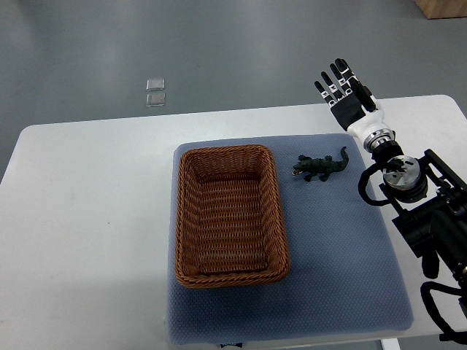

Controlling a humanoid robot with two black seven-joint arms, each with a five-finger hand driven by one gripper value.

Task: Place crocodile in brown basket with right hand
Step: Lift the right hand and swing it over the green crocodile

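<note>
reach | right hand (343,91) spread, empty, far-right of crocodile (321,167) | grip its midbody, not tail, then carry left over brown basket (181,219)

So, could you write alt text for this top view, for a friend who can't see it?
A robot's right hand, open and holding nothing, is at the far right of a white table, apart from a small toy crocodile. The crocodile lies on a blue-grey mat, just right of an empty brown basket.
</note>
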